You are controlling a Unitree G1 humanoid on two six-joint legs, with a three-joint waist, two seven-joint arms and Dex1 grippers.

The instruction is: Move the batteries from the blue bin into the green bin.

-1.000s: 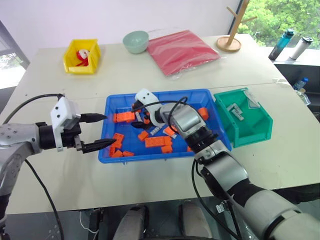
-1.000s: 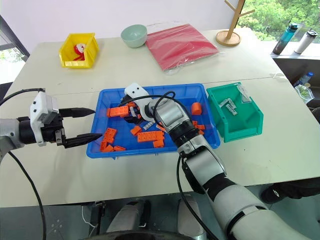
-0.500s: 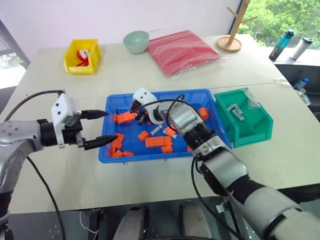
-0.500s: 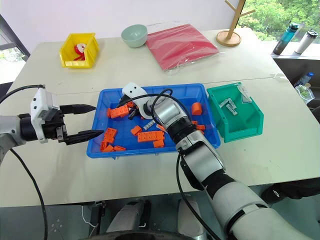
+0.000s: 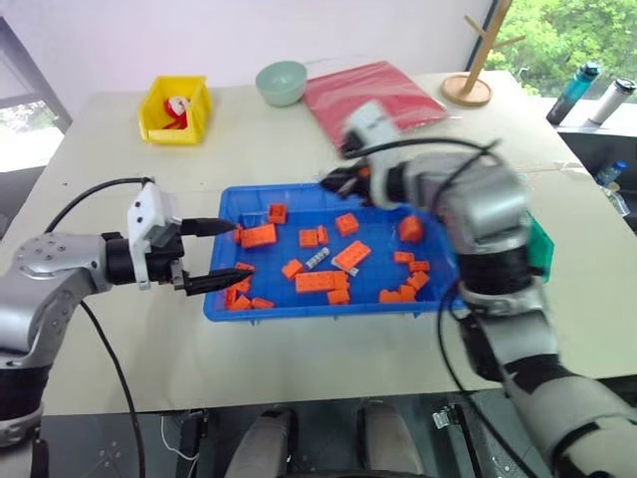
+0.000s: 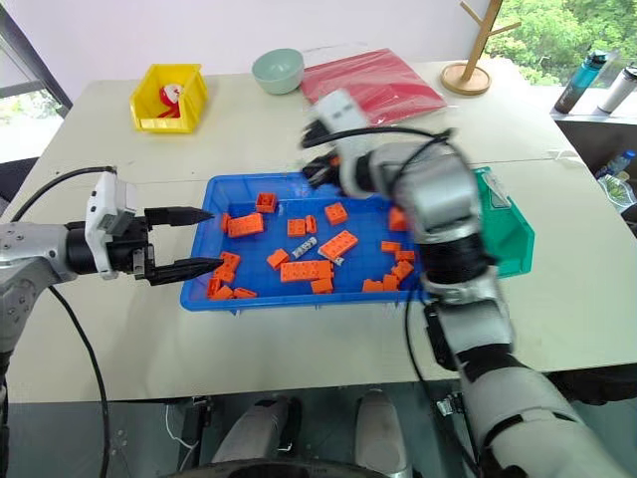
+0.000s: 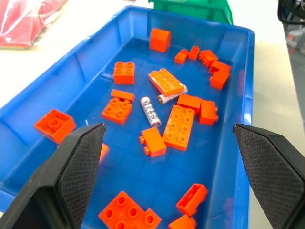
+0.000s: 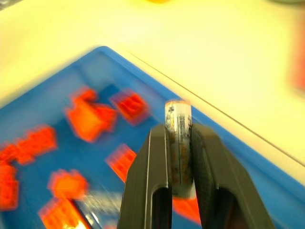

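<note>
The blue bin (image 7: 240, 81) is smooth, glossy moulded plastic. The orange bricks (image 7: 180, 125) are studded, semi-gloss plastic. The batteries (image 7: 150, 111) have a shiny metallic wrap with printed markings. The left gripper (image 7: 167, 176) has matt black fingers (image 7: 78, 164) with finely textured pads.

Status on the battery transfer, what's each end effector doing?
Right end effector shut on a battery, above the blue bin. Left end effector open at bin's edge. Two batteries left among orange bricks.
</note>
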